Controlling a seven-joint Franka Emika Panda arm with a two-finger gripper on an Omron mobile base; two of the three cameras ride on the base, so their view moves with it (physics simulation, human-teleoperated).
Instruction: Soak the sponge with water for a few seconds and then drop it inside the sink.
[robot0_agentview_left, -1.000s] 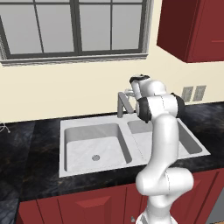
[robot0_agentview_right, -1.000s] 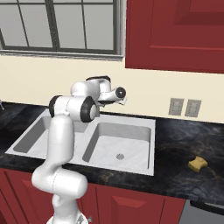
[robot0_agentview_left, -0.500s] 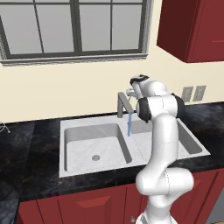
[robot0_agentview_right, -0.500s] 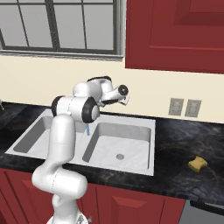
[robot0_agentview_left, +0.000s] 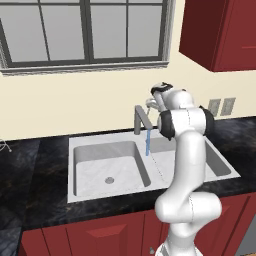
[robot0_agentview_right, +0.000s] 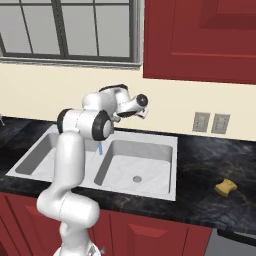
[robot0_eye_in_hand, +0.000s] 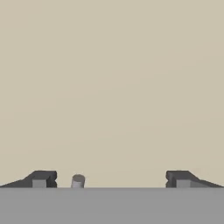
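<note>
Your gripper (robot0_eye_in_hand: 109, 179) is spread wide and empty by the tap (robot0_agentview_left: 140, 118), water (robot0_agentview_left: 148, 142) running into the sink (robot0_agentview_left: 100, 177); the sponge (robot0_agentview_right: 226, 187) lies well apart on the counter (robot0_agentview_right: 210, 165); likely light and squashy; pinch across its middle.

Sponge (robot0_agentview_right: 225, 187) lies on counter (robot0_agentview_right: 210, 165), right of sink (robot0_agentview_right: 150, 145).

A kitchen: double-basin sink (robot0_agentview_left: 95, 145) in black counter (robot0_agentview_right: 210, 170), red cabinets (robot0_agentview_right: 200, 40), window (robot0_agentview_left: 85, 30).
</note>
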